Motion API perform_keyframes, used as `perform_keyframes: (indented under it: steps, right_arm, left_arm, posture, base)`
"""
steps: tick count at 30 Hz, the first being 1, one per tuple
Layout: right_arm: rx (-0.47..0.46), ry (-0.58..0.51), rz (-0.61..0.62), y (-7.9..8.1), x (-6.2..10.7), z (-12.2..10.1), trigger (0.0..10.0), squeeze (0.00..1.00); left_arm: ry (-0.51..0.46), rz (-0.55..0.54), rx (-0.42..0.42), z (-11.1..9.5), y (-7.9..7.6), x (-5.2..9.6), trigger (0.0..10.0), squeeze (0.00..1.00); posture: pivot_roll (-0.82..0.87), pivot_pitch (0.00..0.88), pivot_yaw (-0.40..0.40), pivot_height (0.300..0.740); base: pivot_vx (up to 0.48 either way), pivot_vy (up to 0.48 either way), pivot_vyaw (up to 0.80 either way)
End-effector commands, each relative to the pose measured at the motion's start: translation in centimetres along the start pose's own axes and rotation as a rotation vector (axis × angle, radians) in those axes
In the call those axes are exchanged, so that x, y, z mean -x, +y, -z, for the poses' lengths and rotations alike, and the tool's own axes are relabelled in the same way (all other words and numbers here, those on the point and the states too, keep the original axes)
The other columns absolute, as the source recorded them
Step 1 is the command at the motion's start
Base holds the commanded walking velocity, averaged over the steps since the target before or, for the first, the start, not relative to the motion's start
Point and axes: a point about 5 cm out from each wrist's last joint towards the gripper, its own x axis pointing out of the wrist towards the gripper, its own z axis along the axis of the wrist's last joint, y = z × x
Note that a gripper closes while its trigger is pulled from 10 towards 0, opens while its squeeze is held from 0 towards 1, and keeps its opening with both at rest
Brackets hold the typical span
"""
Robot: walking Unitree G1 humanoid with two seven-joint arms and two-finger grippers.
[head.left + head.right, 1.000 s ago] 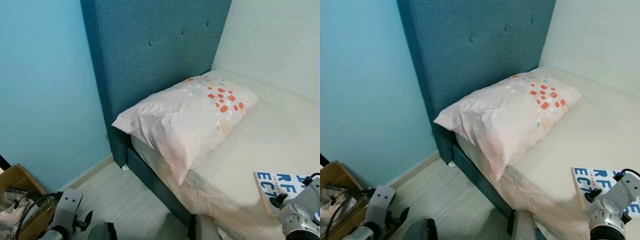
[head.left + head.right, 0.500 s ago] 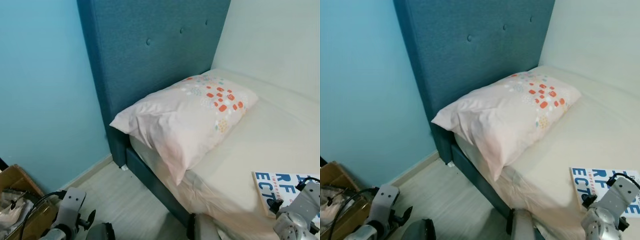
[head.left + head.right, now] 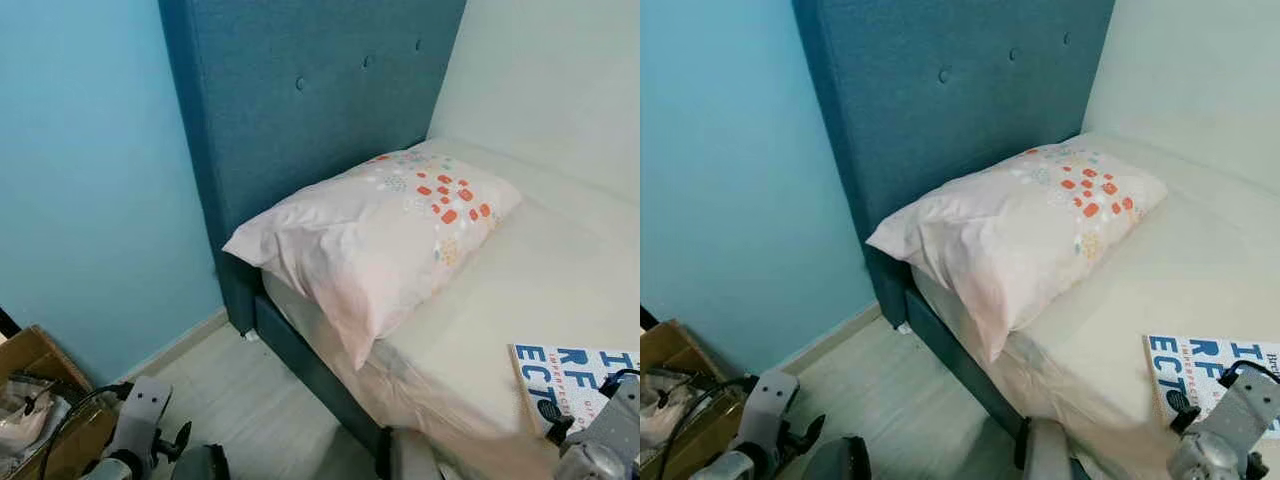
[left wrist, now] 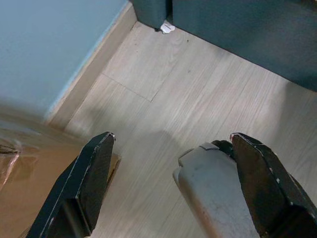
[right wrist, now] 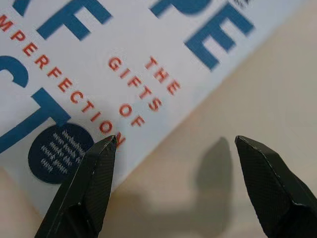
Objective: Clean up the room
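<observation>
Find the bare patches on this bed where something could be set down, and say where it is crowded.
The widest bare sheet runs across the mattress between the pillow and the book, and on toward the pale wall. The head end against the headboard is taken by the pillow. The near edge is tight: the book lies there with the open right gripper above its edge.

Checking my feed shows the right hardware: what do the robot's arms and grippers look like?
Both arms are silver-grey metal with black cables looped at the wrists. The left gripper and the right gripper each have two long, matte black jaws tapering to blunt tips; the right pair looks finely textured.
</observation>
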Motion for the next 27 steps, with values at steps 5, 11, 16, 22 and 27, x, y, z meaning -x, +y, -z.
perform_keyframes:
  steps: [5, 11, 16, 22, 27]
  right_arm:
    - [-0.072, 0.129, -0.001, 0.1, -0.1, 3.6, 10.0, 0.00]
    - [-0.245, 0.087, -0.146, 2.3, -0.1, 3.5, 10.0, 0.00]
    - [-0.297, 0.083, -0.228, 3.8, 0.0, 3.6, 10.0, 0.00]
    - [-0.273, 0.116, -0.204, 4.0, -0.5, 4.5, 10.0, 0.00]
    - [-0.230, 0.141, -0.212, 4.8, -0.9, 5.3, 10.0, 0.00]
  left_arm:
    - [0.013, 0.015, -0.008, 0.3, -0.3, 0.0, 10.0, 0.00]
    - [0.013, 0.017, -0.013, 0.4, -0.3, 0.1, 10.0, 0.00]
    - [0.014, 0.017, -0.017, 0.5, -0.2, 0.2, 10.0, 0.00]
    - [0.015, 0.015, -0.019, 0.5, -0.1, 0.3, 10.0, 0.00]
    - [0.019, 0.013, -0.025, 0.7, 0.0, 0.5, 10.0, 0.00]
  posture:
    - [0.00, 0.127, -0.021, 0.424]
    - [0.01, 0.129, -0.014, 0.424]
    - [0.02, 0.135, -0.014, 0.424]
    - [0.03, 0.135, -0.016, 0.424]
    - [0.04, 0.136, -0.019, 0.424]
  base:
    - [0.000, 0.000, 0.00]
    - [0.000, 0.000, 0.00]
    - [0.000, 0.000, 0.00]
    - [0.000, 0.000, 0.00]
    - [0.000, 0.000, 0.00]
